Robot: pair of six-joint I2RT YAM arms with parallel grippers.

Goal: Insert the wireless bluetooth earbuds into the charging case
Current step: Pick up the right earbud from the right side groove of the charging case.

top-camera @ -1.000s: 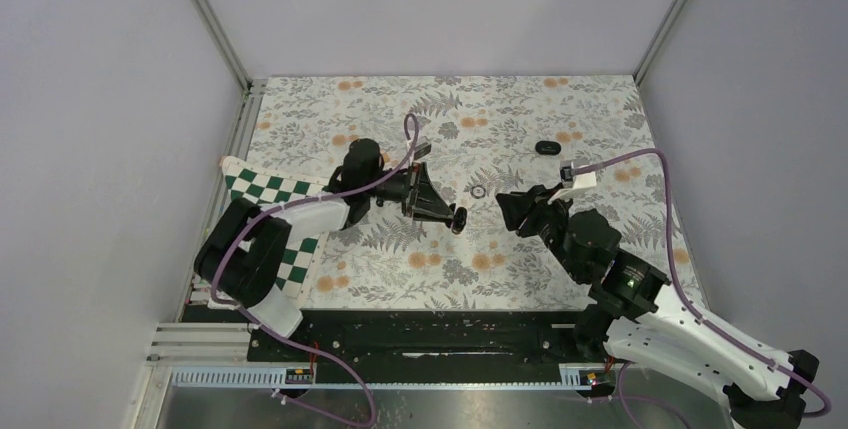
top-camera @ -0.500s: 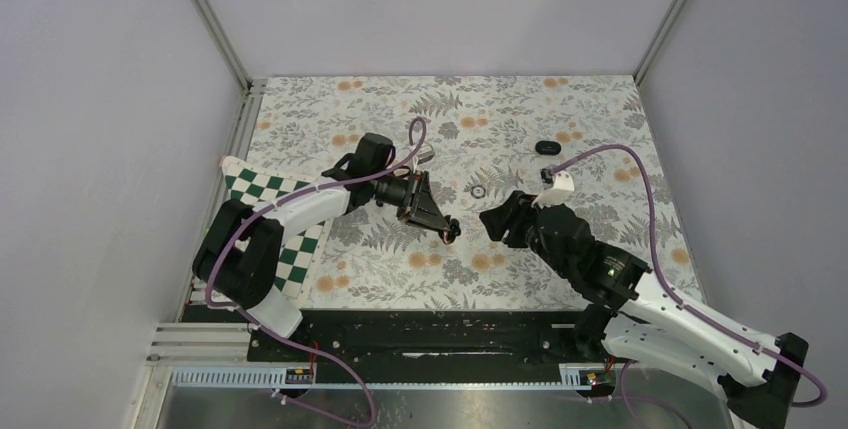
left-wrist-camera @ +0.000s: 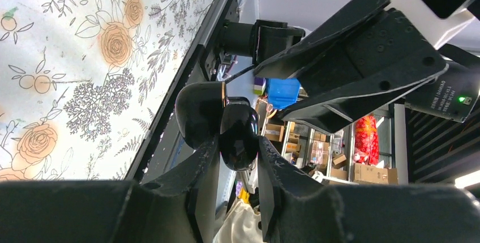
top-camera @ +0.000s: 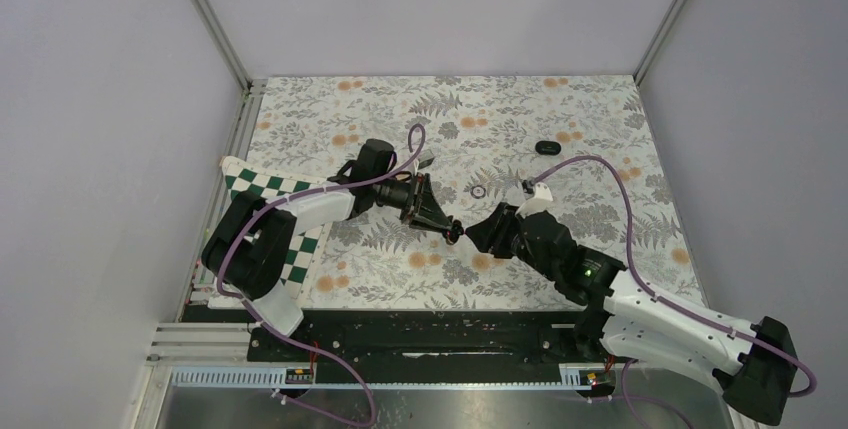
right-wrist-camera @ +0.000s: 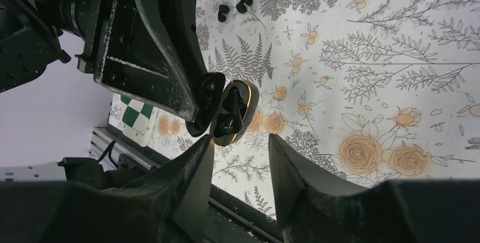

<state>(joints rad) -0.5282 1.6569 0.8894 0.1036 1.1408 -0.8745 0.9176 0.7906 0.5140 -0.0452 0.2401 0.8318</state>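
two hands meet tip to tip above the middle of the floral-patterned table (top-camera: 600,119). the left hand (top-camera: 445,223) is clamped on a small glossy black rounded charging case (left-wrist-camera: 238,134), one finger on each side of it. the left wrist view shows the case partly open like a clam, with a thin gold rim along one half, held clear of the table. the right hand (right-wrist-camera: 242,140) has its two fingers spread apart with nothing between them. the case sits just beyond their tips, and whether they touch it cannot be told. from overhead the two hands read as one dark knot, and the case is barely made out there.

only the right wrist view shows the two tiny black rounded earbuds (right-wrist-camera: 244,4). they lie side by side on the table, a little apart from each other and well away from the case, past the left hand's fingers. from overhead they cannot be made out.

a thin dark ring with a pale centre (top-camera: 479,191) lies on the table near the hands, on their far side. the overhead view alone shows a small black oval object (top-camera: 545,148) farther off toward the far right, too small to identify. a green-and-white chequered mat (top-camera: 262,192) lies under the left arm, and a corner of it shows in the right wrist view too.
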